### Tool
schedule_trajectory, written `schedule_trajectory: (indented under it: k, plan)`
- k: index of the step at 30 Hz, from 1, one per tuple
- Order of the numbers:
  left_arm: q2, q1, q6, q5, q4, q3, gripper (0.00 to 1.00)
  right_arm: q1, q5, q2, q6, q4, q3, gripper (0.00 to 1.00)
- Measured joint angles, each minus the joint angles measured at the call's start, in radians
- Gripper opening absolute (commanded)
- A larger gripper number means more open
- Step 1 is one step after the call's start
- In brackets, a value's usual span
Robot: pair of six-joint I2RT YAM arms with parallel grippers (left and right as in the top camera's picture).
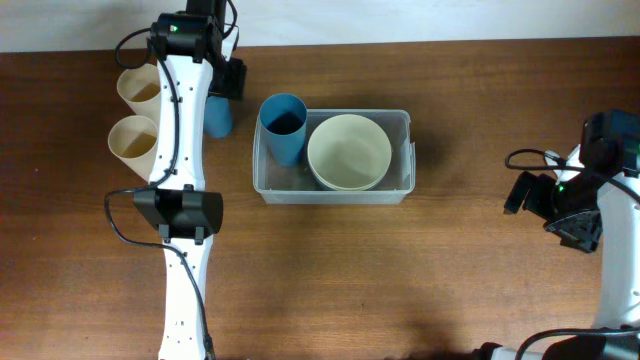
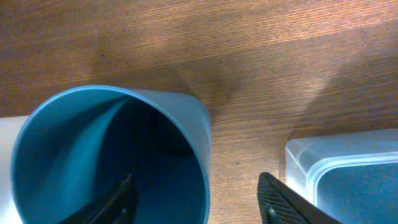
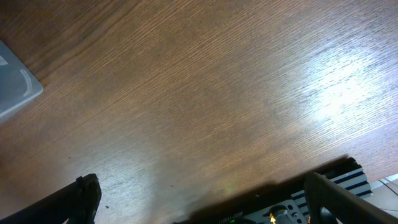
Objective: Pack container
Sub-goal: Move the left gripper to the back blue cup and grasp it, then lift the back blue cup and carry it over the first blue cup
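Observation:
The container (image 1: 330,194) is a clear plastic bin at mid table, holding a blue cup (image 1: 283,125) and a cream bowl (image 1: 348,152). Just left of it, another blue cup (image 1: 218,118) stands on the table. My left gripper (image 1: 224,92) is over that cup. In the left wrist view this blue cup (image 2: 74,143) fills the left side. The left gripper (image 2: 196,186) straddles its right wall, one finger inside and the other outside, with bare wood between wall and outer finger. The container's corner (image 2: 298,149) lies at lower right. My right gripper (image 1: 560,205) stands open far right, over bare table (image 3: 202,186).
Two tan cups (image 1: 140,88) (image 1: 133,140) stand at the far left, beside the left arm. The table's back edge runs just behind the left gripper. A corner of the container (image 3: 12,87) shows at the left edge of the right wrist view.

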Motion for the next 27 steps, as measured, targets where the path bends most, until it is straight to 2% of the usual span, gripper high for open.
schedule_trajectory:
  k: [6,11,16,27]
  plan:
    - [0.000,0.000,0.007,0.002,-0.008,0.000,0.33,0.000,0.000,0.000,-0.001,0.000,0.000,0.99]
    - [0.000,0.000,0.008,0.002,-0.009,0.000,0.13,0.000,0.000,0.000,0.000,0.000,0.000,0.99]
    - [0.000,0.000,0.007,0.002,-0.010,0.000,0.02,0.000,0.000,0.000,0.000,0.000,0.000,0.99]
    - [0.000,0.000,0.007,0.005,-0.010,0.000,0.01,0.000,0.000,0.000,0.000,0.000,0.000,0.99]
